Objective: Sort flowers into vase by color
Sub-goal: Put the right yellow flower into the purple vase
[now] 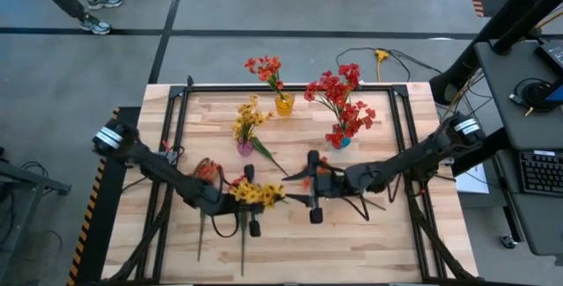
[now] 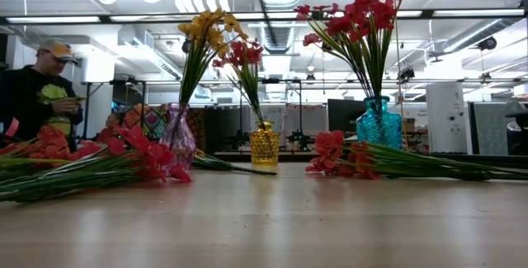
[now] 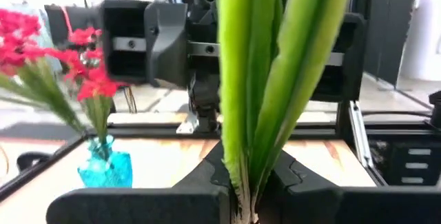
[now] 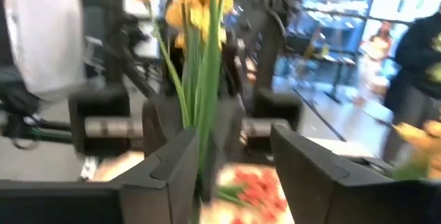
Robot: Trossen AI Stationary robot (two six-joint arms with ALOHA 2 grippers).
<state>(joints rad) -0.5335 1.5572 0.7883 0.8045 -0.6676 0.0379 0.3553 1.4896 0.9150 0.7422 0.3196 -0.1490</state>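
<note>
in the high view my left claw (image 1: 249, 200) is in the lower middle of the frame, just beside a yellow spray (image 1: 257, 194). only the left wrist view shows the grip: the fingers (image 3: 200, 182) are pressed together on thick green stems (image 3: 265, 86) that rise between them. my right claw (image 1: 314, 189) is a little to the right of it in the high view. the right wrist view shows its fingers (image 4: 172, 162) spread apart, with the yellow spray (image 4: 196, 3) and its stems standing between them, and i cannot tell if they touch.

the low view shows no claw. it shows the colours of the vases: a purple vase (image 2: 178, 140) with yellow flowers, a yellow vase (image 2: 265, 144) with red ones, a blue vase (image 2: 379, 125) with red ones. so i count three vases, all in the upper half of the bench (image 1: 369, 242) in the high view. red sprays (image 2: 91, 165) lie flat at the left and more red ones (image 2: 371, 159) at the right. a person (image 2: 37, 95) stands at the far left behind.
</note>
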